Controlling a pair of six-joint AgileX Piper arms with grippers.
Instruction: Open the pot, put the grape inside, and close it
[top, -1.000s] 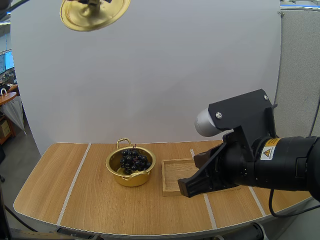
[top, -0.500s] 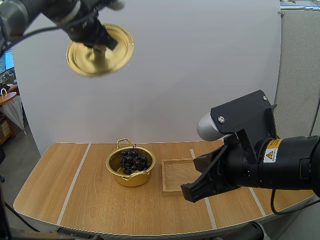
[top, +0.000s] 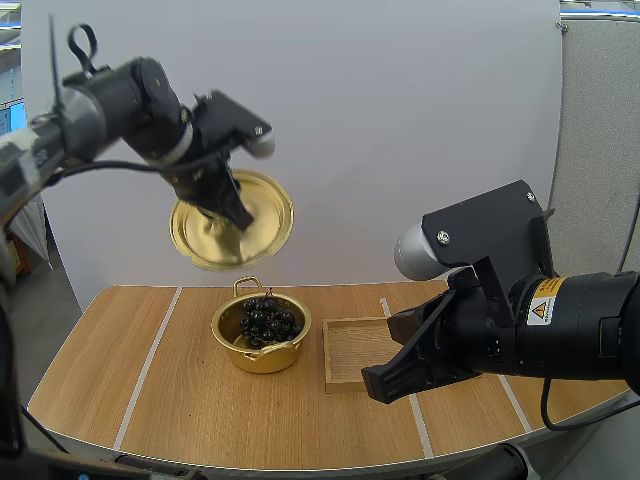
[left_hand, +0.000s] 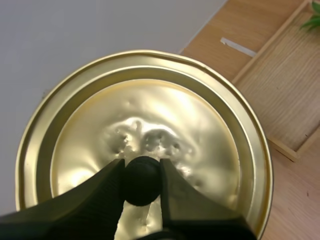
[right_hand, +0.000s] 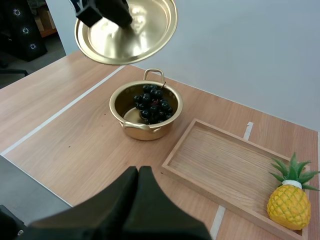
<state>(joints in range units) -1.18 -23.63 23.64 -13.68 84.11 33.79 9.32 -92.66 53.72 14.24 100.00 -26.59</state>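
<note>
Wooden tray (top: 350, 352) lies flat right of center in the high view, on a wood table (top: 150, 395) with white tape lines (top: 148, 365). Toy pineapple (right_hand: 288, 200) upright at tray's end; inside or beside, can't tell.

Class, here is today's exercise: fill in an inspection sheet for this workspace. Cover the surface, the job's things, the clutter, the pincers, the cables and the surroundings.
surface: wooden table with pale tape lines across it.
job's things: gold pot open, with the bunch of black grapes inside; gold lid in the air above the pot, tilted.
clutter: wooden tray beside the pot; toy pineapple at one end of the tray.
pincers: left pincer shut on the lid's knob; right pincer shut on nothing, near the tray.
cables: nothing seen on the table.
surroundings: plain white screen behind the table.
</note>
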